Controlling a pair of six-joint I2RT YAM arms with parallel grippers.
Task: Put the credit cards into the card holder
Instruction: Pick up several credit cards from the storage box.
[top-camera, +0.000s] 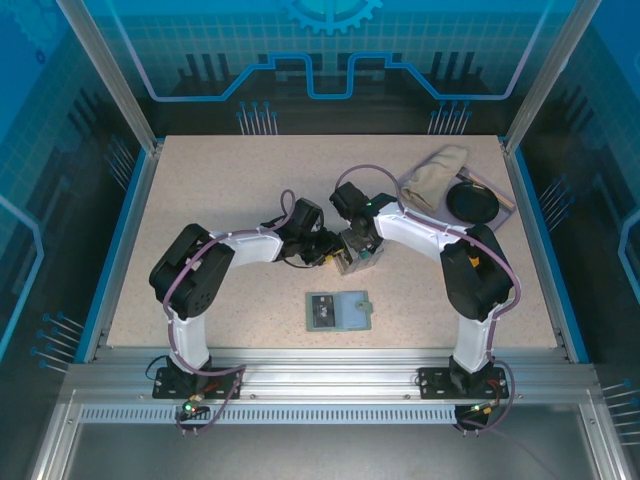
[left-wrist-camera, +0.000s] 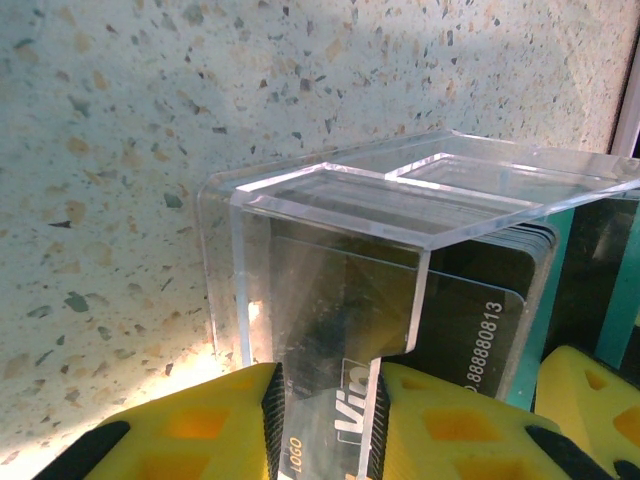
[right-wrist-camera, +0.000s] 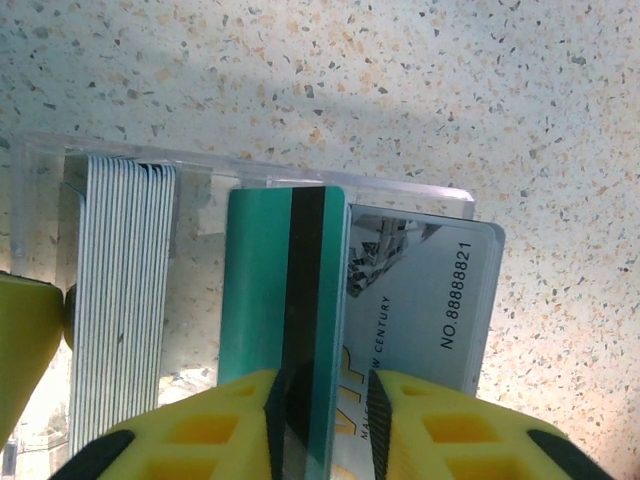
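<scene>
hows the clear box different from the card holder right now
The clear box is see-through hard plastic; the card holder is opaque grey-green. The box holds cards standing on edge; the holder lies flat on the table. The left gripper has its jaws part open at the box wall; the holder lies apart, nearer the arm bases, untouched. Both are rectangular and made for cards.

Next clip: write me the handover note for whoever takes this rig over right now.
Left gripper: part open at the wall of the clear box.
Right gripper: part open over a teal card that stands in the box, beside the stack of cards.
Card holder: open and flat near the front edge of the table, touched by neither gripper.
Done: right gripper in place over a card. Left: grip it, lift it out, slot it into the holder, then the others.
</scene>
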